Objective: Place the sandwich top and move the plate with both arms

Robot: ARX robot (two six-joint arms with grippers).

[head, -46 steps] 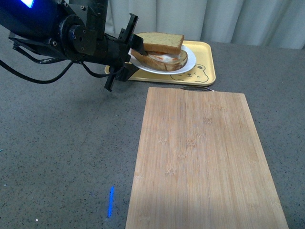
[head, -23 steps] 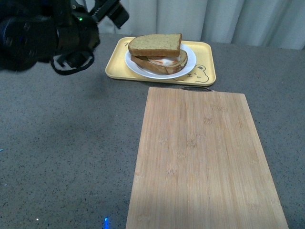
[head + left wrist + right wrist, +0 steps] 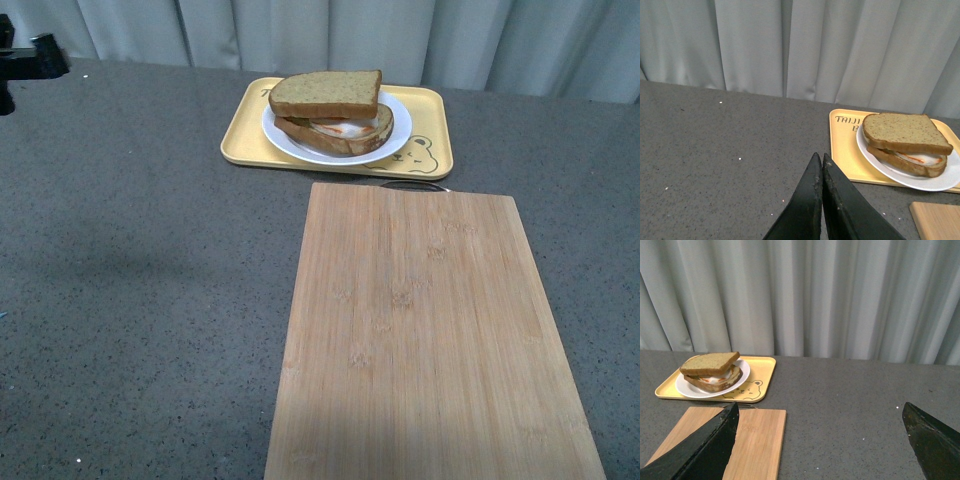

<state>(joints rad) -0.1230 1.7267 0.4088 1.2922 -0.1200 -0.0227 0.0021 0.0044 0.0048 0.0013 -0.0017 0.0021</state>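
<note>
I see a dark grey speckled bench [image 3: 140, 290] with a matt, finely grainy, stone-like surface. The pale rectangular bamboo cutting board [image 3: 425, 340] looks smooth, with visible wood grain and a soft sheen. The rectangular yellow tray [image 3: 432, 135] reads as smooth matt plastic. The round white plate [image 3: 398, 135] looks glossy. The tan-brown speckled bread slice on top [image 3: 327, 91] has a porous, dull crumb. The grey pleated curtain [image 3: 790, 45] is cloth. My left gripper's black fingers [image 3: 837, 210] look matt, slightly rough.

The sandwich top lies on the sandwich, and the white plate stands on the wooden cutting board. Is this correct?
Not entirely. The sandwich top does lie on the sandwich, but the plate stands on the yellow tray, not the cutting board, which lies bare. The front view shows it.
</note>
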